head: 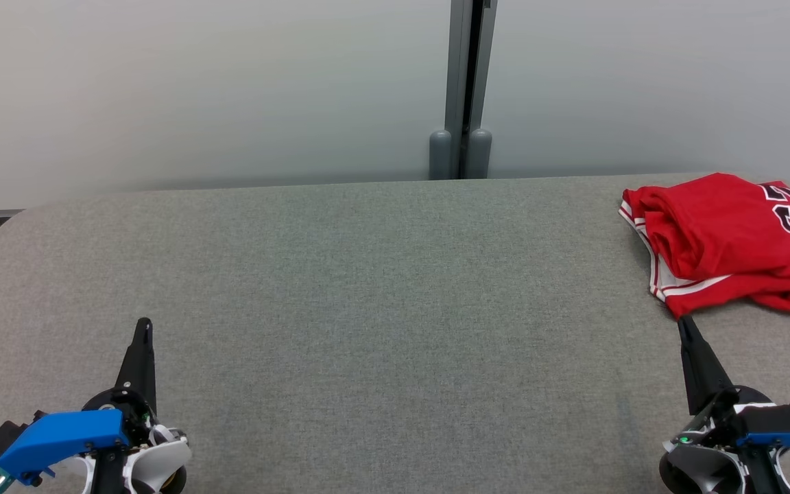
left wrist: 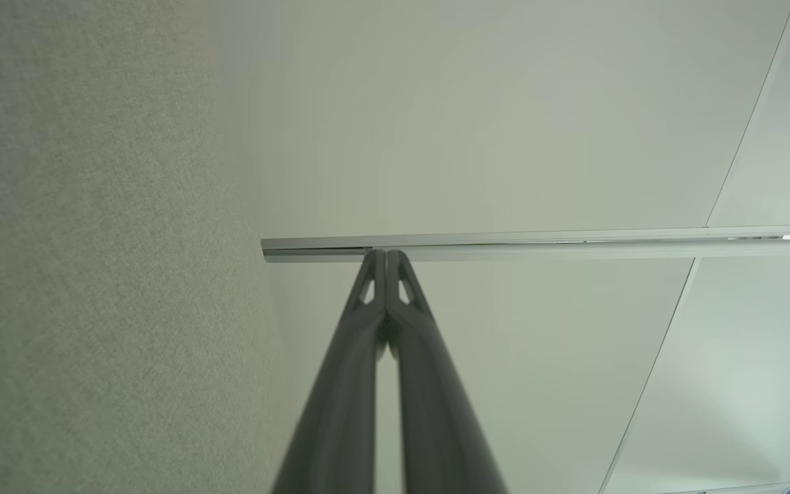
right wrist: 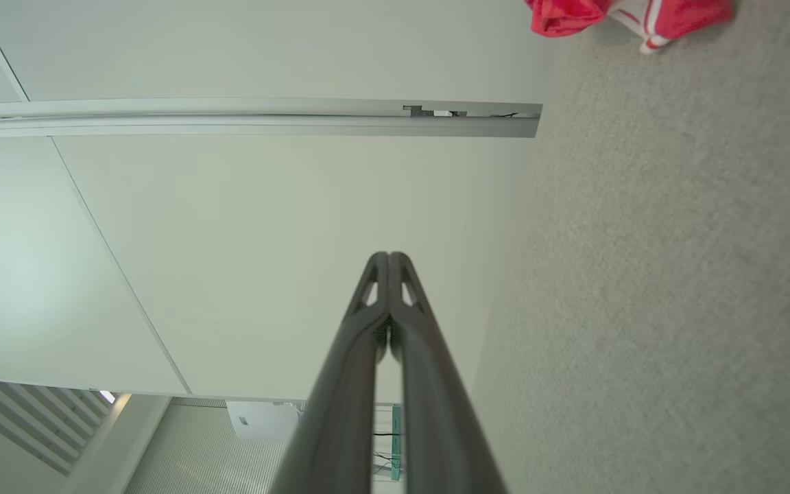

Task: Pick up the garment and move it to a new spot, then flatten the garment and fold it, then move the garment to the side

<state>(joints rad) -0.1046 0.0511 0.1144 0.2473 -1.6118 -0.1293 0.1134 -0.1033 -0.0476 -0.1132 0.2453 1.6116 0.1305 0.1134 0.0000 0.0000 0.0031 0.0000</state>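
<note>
Right pincer (head: 686, 331) is pressed together and pinching nothing, its tip just short of the near edge of the red jersey (head: 724, 240); whether they touch cannot be told. The jersey lies at the far right of the grey surface (head: 395, 309) and runs past the right edge of the head view. It is bundled in loose layers, with striped trim and part of a number showing. Left pincer (head: 142, 331) is likewise pressed together and empty at the near left, well apart from the jersey. A pale partition wall (head: 230, 89) stands behind the surface.

Step in hand: not settled. A rumpled heap awaiting pick-up and a roughly folded garment set aside would both look like this. No next move can be prescribed on this evidence.
</note>
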